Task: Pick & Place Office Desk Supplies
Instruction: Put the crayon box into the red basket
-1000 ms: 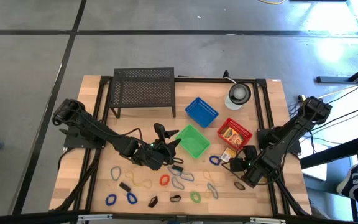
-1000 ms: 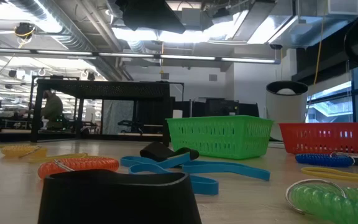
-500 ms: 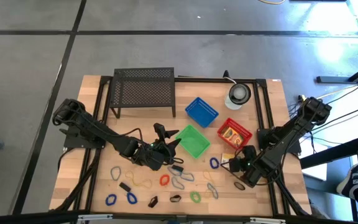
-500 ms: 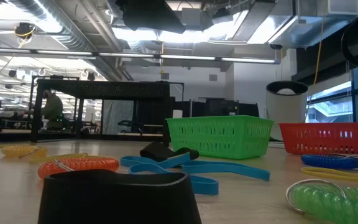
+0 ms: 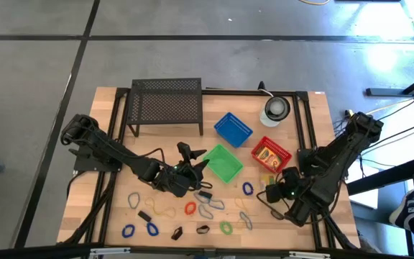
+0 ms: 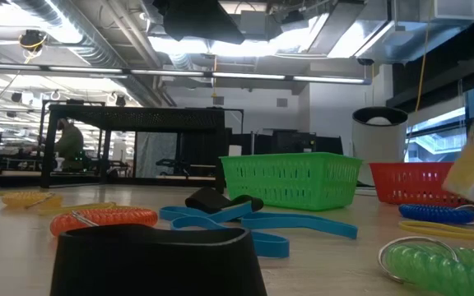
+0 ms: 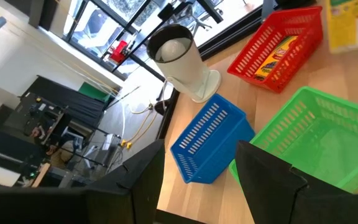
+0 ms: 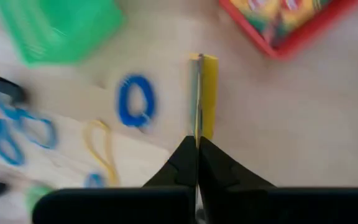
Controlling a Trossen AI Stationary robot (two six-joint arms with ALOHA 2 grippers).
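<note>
The yellow packet (image 8: 202, 93) is up off the table now, pinched edge-on in the right gripper (image 8: 197, 148), which a second ago sat lower beside the red basket (image 5: 271, 153). It hangs to one side of the blue loop (image 5: 248, 188). The left gripper (image 7: 199, 165), fingers spread and empty, hasn't budged by the green basket (image 5: 223, 163).

I see three plastic lattice baskets: a blue basket (image 5: 233, 129), a green basket (image 5: 223, 162) and a red basket (image 5: 271, 154) with a yellow-orange packet (image 5: 267, 152) inside. My right gripper (image 8: 197, 148) is dark, pinching a yellow packet (image 8: 203, 93) seen edge-on. On the pale wooden table (image 5: 106, 115) lie a blue loop (image 5: 248, 188), an orange coil (image 5: 190, 208), a green coil (image 5: 226, 227) and a tan loop (image 5: 164, 213). The mesh rack (image 5: 165, 105) is black; the round object (image 5: 276, 109) is white and grey.
</note>
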